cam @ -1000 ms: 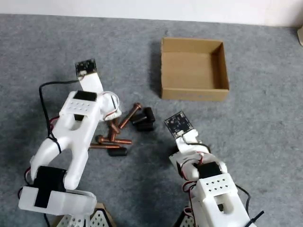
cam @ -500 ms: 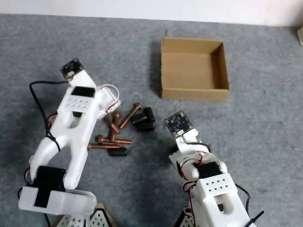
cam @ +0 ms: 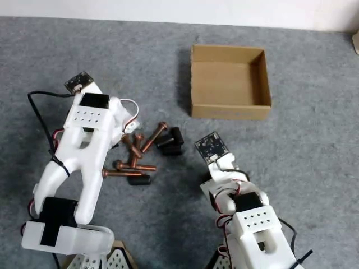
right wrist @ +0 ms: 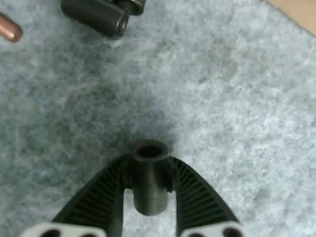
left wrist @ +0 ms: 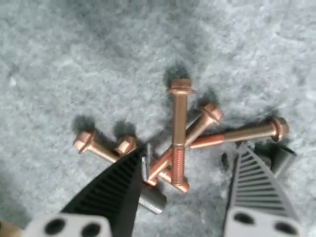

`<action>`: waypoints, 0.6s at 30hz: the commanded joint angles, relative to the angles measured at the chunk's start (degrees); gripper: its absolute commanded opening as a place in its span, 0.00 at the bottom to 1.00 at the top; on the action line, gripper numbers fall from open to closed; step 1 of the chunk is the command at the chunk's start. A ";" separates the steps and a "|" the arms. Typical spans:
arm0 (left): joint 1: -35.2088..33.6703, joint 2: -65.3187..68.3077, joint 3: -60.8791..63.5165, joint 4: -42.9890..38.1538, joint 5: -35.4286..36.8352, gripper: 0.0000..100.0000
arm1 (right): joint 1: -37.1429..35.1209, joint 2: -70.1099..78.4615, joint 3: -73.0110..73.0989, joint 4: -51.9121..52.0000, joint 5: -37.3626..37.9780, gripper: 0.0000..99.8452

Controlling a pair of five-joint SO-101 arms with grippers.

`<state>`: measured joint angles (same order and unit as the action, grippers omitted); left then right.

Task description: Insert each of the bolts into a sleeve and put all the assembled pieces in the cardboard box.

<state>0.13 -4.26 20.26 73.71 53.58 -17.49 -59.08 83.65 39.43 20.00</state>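
Several copper bolts (cam: 134, 154) lie crossed in a heap on the grey carpet, with three black sleeves (cam: 171, 143) beside them. My left gripper (left wrist: 191, 148) hangs open just above the bolts (left wrist: 178, 133), one finger on either side of the heap. My right gripper (right wrist: 149, 165) is shut on an upright black sleeve (right wrist: 148, 177), its bore facing the camera, low over bare carpet. The left arm (cam: 90, 129) stands left of the heap and the right arm (cam: 247, 213) at the front right. The cardboard box (cam: 230, 112) sits at the back, with nothing visible inside.
Two loose sleeves (right wrist: 98, 15) and a bolt's end (right wrist: 7, 29) lie beyond my right gripper. One sleeve (cam: 139, 180) lies on the near side of the heap. Bare carpet separates the heap from the box.
The left arm's wrist has swung to the left over the bolt heap. The right arm has not moved and holds its sleeve as before.
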 commanded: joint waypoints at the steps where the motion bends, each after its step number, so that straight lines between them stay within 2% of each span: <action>1: -0.31 -1.80 -1.36 0.70 0.18 0.26 | 0.40 -0.66 -0.40 -1.45 0.70 0.00; 8: -0.04 11.47 -7.16 1.32 0.35 0.26 | 0.40 -0.57 -0.40 -1.45 0.70 0.00; 13: -0.04 18.59 -15.43 7.47 1.49 0.26 | 0.40 -0.57 -0.40 -1.45 0.70 0.00; 18: -0.04 22.55 -19.03 8.09 2.99 0.24 | 0.40 -0.57 -0.40 -1.45 0.70 0.00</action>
<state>0.04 17.71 4.88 81.36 55.96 -17.49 -59.08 83.65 39.43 20.00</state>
